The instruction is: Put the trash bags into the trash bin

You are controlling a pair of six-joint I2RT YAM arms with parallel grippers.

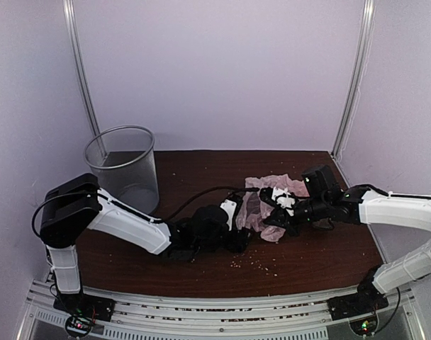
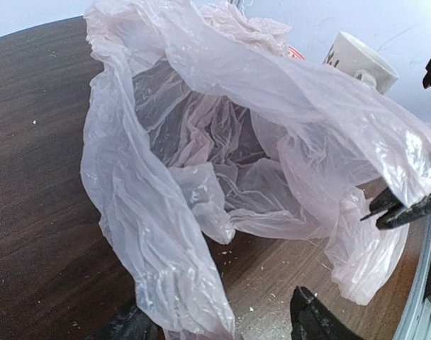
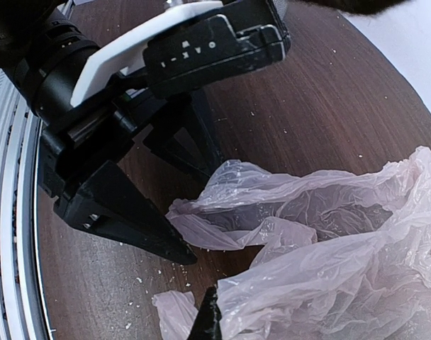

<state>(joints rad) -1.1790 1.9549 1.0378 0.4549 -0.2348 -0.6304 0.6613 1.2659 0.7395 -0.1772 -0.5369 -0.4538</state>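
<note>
The pinkish-white trash bag lies crumpled on the brown table right of centre. It fills the left wrist view and shows in the right wrist view. The grey mesh trash bin stands upright at the far left, well away from the bag. My left gripper is low at the bag's near-left edge, jaws wide open, with a fold of film between the fingers. My right gripper is at the bag's front edge; its jaws look pinched on the film. One of its fingers shows, the other is under the bag.
A cream mug stands just right of the bag. Small crumbs are scattered on the table in front of the grippers. The two grippers face each other closely over the bag's edge. Walls and metal posts enclose the table.
</note>
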